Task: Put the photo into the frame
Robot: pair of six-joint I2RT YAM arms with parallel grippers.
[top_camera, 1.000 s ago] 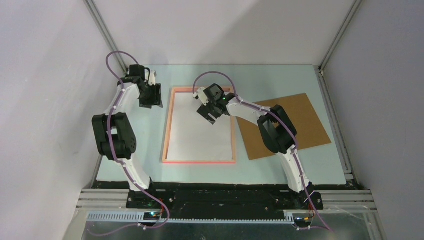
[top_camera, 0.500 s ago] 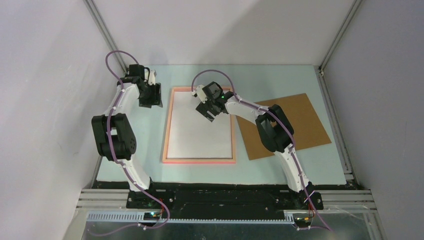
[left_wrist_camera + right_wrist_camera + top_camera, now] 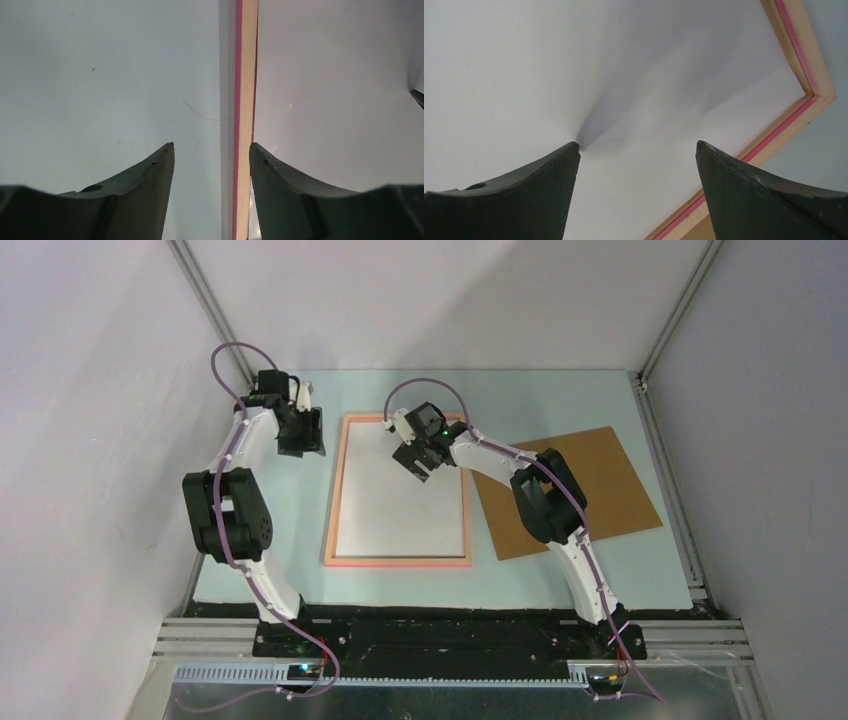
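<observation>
White back up, the photo (image 3: 400, 502) is seen lying inside the frame (image 3: 335, 502), long axis running near to far. Its far end is overhung by the open right hand (image 3: 417, 464); the open left hand (image 3: 304, 438) is held at the left rail.

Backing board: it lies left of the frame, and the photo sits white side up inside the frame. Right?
No. The top external view shows the backing board lying right of the frame, not left. The photo does sit white side up inside the frame.
</observation>
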